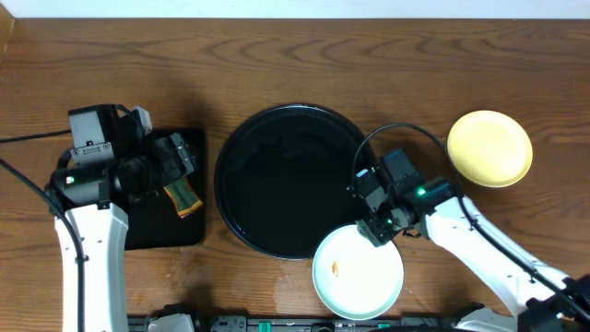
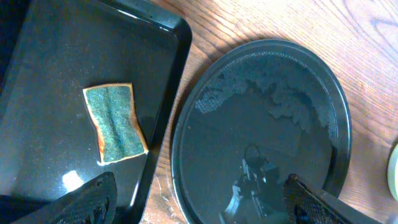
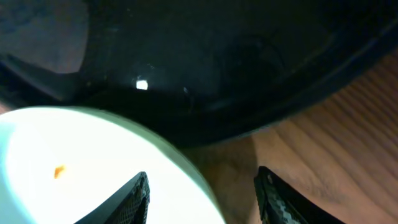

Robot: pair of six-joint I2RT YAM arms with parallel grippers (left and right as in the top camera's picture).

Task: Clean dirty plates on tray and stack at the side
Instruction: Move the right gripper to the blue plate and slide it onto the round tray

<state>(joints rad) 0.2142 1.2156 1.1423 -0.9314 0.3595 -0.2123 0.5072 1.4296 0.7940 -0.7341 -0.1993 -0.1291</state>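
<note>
The round black tray (image 1: 241, 175) lies mid-table with no plate inside its rim. A pale mint plate (image 1: 364, 281) with a small orange smear (image 1: 335, 268) sits at the tray's lower right, its far edge over the tray rim. A yellow plate (image 1: 489, 148) rests on the table at the right. My right gripper (image 1: 376, 229) is open and straddles the mint plate's (image 3: 74, 155) upper right rim, one finger (image 3: 134, 196) over the plate, the other over the wood. My left gripper (image 2: 202, 202) hangs open between the two trays, holding nothing.
A rectangular black tray (image 1: 157, 235) at the left holds a green-and-orange sponge (image 1: 183, 196), which also shows in the left wrist view as the sponge (image 2: 115, 122). The round tray's (image 2: 261, 130) surface looks wet. Cables run by both arms.
</note>
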